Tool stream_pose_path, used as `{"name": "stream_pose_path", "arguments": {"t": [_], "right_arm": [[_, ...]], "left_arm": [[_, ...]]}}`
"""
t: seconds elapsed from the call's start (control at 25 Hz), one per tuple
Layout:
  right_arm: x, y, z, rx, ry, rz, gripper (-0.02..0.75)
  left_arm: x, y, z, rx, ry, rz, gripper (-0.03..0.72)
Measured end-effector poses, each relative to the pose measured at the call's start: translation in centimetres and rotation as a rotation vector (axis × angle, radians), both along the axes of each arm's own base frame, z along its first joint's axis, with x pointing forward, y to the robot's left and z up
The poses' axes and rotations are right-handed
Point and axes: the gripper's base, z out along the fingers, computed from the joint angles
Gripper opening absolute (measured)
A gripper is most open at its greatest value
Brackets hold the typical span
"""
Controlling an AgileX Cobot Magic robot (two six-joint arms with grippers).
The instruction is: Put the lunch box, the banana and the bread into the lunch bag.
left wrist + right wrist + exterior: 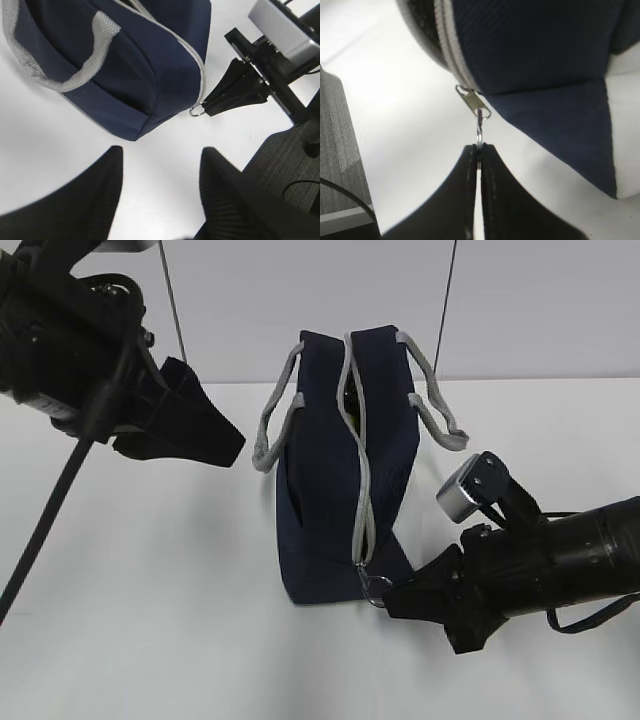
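Standing upright at the centre of the white surface [150, 620], the lunch bag [330, 500] has its ring pull [479, 131] clamped by the right end effector [479, 150]; the left end effector [157, 185] hangs released, left of the bag.

A robot test lab: a bare white bench [150, 620] against a plain white wall [540, 300], with thin cables [172, 300] hanging down and two black robot arms.

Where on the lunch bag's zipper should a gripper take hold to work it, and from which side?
Grip the ring pull hanging from the slider at the lunch bag's near bottom corner. It juts clear of the fabric, so approach from outside that corner, as the right gripper does, pinching its thin wire.
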Motion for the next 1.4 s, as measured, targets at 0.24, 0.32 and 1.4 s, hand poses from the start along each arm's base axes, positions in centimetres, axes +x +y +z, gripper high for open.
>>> {"name": "stream_pose_path", "arguments": {"t": [0.24, 0.32, 1.4], "right_arm": [[-0.6, -0.1, 1.9, -0.010, -0.025, 0.018, -0.016], [-0.8, -0.2, 2.7, -0.007, -0.047, 0.019, -0.016], [1.3, 0.3, 9.2, 0.027, -0.281, 0.032, -0.016]], "left_arm": [[0.0, 0.0, 0.0, 0.001, 0.002, -0.001, 0.361], [0.0, 0.0, 0.0, 0.002, 0.002, -0.001, 0.361], [0.0, 0.0, 0.0, 0.001, 0.002, -0.001, 0.361]]}}
